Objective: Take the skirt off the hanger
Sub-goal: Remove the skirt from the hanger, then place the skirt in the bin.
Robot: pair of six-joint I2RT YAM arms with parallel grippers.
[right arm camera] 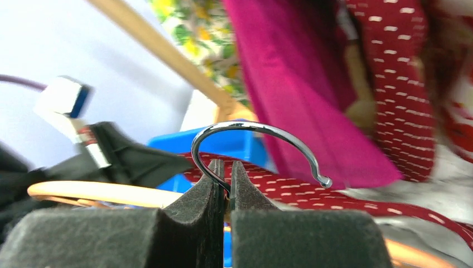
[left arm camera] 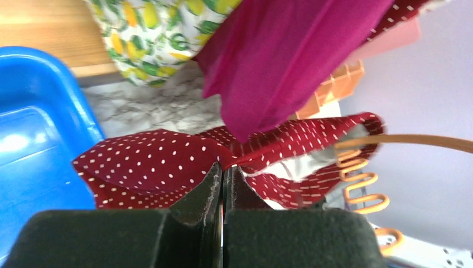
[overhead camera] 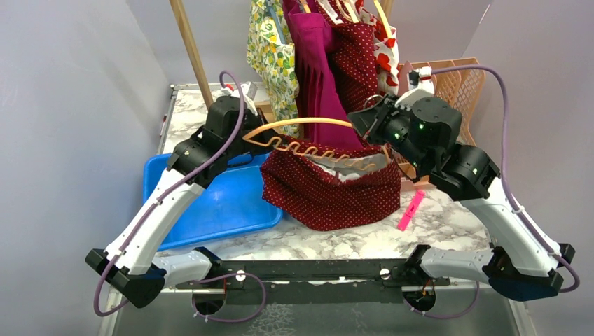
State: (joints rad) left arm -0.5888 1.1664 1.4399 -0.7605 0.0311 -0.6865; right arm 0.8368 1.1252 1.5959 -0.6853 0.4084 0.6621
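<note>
The dark red white-dotted skirt (overhead camera: 329, 192) hangs above the marble table, its open waistband up at the wavy lower bar of the tan hanger (overhead camera: 308, 124). My left gripper (overhead camera: 255, 138) is at the skirt's left corner; the left wrist view shows it (left arm camera: 223, 167) shut on a fold of the skirt (left arm camera: 145, 164), with the hanger's wavy bar (left arm camera: 362, 178) to the right. My right gripper (overhead camera: 361, 122) holds the hanger's middle; the right wrist view shows it (right arm camera: 223, 177) shut on the base of the metal hook (right arm camera: 251, 129). The hanger is held about level above the table.
A blue tray (overhead camera: 210, 203) lies left of the skirt, under the left arm. A pink marker (overhead camera: 411, 210) lies on the table at the right. An orange basket (overhead camera: 459, 84) stands back right. Magenta (overhead camera: 319, 77) and lemon-print (overhead camera: 273, 56) garments hang behind on a wooden rack (overhead camera: 192, 52).
</note>
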